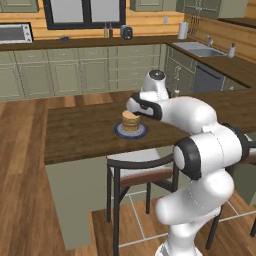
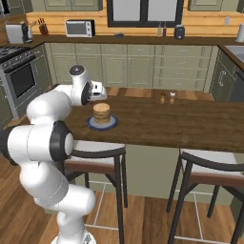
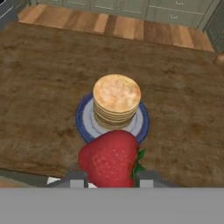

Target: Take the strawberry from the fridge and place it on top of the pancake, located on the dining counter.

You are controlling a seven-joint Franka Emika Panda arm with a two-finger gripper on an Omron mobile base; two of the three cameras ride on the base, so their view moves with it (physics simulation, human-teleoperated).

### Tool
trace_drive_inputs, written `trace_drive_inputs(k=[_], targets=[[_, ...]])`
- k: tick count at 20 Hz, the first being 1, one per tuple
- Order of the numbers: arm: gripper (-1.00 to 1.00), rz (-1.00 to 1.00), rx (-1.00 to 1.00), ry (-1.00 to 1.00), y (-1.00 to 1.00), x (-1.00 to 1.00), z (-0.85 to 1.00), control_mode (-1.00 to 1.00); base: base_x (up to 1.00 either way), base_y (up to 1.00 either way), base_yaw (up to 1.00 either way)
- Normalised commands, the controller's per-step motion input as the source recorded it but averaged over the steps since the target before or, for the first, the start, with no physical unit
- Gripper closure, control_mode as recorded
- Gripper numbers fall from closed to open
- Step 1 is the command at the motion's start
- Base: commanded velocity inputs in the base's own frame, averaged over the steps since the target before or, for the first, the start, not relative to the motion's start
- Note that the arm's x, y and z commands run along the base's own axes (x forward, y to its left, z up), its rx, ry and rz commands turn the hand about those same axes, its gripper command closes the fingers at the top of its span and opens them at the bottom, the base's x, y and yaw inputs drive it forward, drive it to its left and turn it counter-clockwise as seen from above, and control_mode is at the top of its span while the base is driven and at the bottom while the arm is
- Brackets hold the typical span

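The bright red strawberry (image 3: 111, 157) sits clamped between my gripper's (image 3: 109, 178) two finger tips, low in the hand view. Just beyond it the pancake (image 3: 117, 99) stands as a tan stack on a blue-grey plate (image 3: 82, 123) on the dark wooden dining counter (image 3: 39, 87). From the left base view my gripper (image 1: 131, 106) hangs a little above the pancake (image 1: 131, 120) and its plate (image 1: 119, 132). In the right base view the gripper (image 2: 101, 94) hovers over the pancake (image 2: 101, 112), slightly to its near-left side. The fridge is out of view.
Two stools (image 2: 97, 153) (image 2: 209, 167) stand at the near edge of the dining counter (image 2: 181, 125). Two small shakers (image 2: 167, 98) stand on it to the right of the plate. Sage-green cabinets, a microwave (image 2: 79, 28) and a sink (image 1: 200, 48) line the far walls.
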Motion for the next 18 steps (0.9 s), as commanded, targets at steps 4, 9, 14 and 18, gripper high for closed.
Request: trace_drive_inputs(k=[4, 9, 14, 18], targets=[[1.0, -0.14, 0.0, 0.07, 0.0, 0.46, -0.17, -1.0, 0.0, 0.0, 0.0], [1.0, -0.1, 0.0, 0.07, 0.0, 0.39, -0.07, -1.0, 0.0, 0.0, 0.0], [1.0, -0.05, 0.01, 0.02, 0.0, 0.48, -0.04, -1.0, 0.0, 0.0, 0.0], [1.0, -0.01, 0.02, 0.0, 0.0, 0.33, -0.29, -1.0, 0.0, 0.0, 0.0]])
